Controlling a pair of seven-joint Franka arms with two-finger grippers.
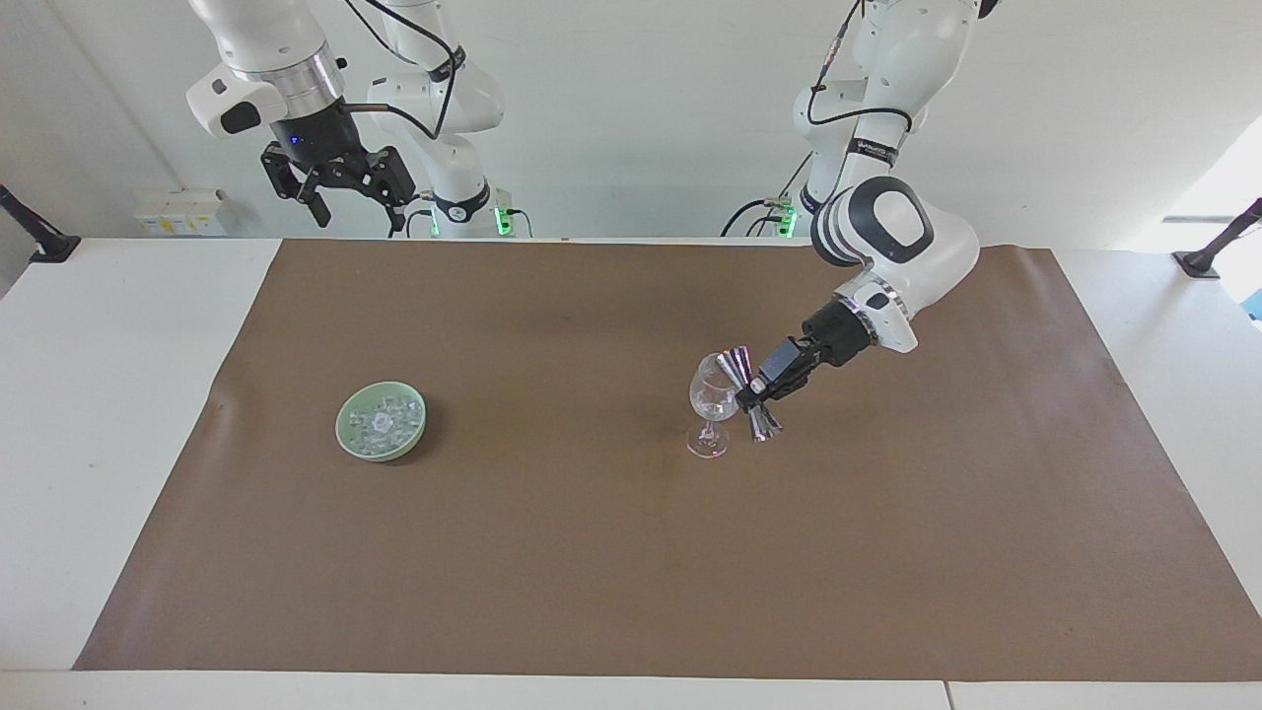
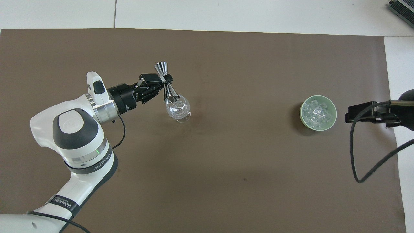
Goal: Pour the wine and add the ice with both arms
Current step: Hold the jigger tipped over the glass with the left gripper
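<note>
A clear stemmed wine glass (image 1: pixel 712 409) stands upright on the brown mat (image 1: pixel 631 552) that covers most of the white table (image 1: pixel 89 394), and it serves as the landmark here. The left gripper (image 1: pixel 757 390) hangs just beside the glass bowl, on the side toward the left arm's end of the table, its fingers pinched on the narrow waist of a shiny double-cone steel jigger (image 1: pixel 746 391). The jigger is tilted steeply: one cone leans over the rim of the glass, the other points down and away from it. In the overhead view the jigger (image 2: pixel 166 84) lies slantwise across the gripper tips (image 2: pixel 164 84), with its lower mouth at the edge of the glass (image 2: pixel 178 108). Whether anything runs out of it cannot be told.

The ice (image 1: pixel 383 420), a heap of small clear cubes, lies in a pale green bowl (image 1: pixel 347 434) well apart from the glass, toward the right arm's end of the table and at about the same distance from the robots. The overhead view shows the cubes (image 2: pixel 316 111) filling the bowl (image 2: pixel 333 106).

The right gripper (image 1: pixel 340 192) waits high in the air over the mat near the ice bowl, far from the glass, with its fingers spread and nothing between them.
</note>
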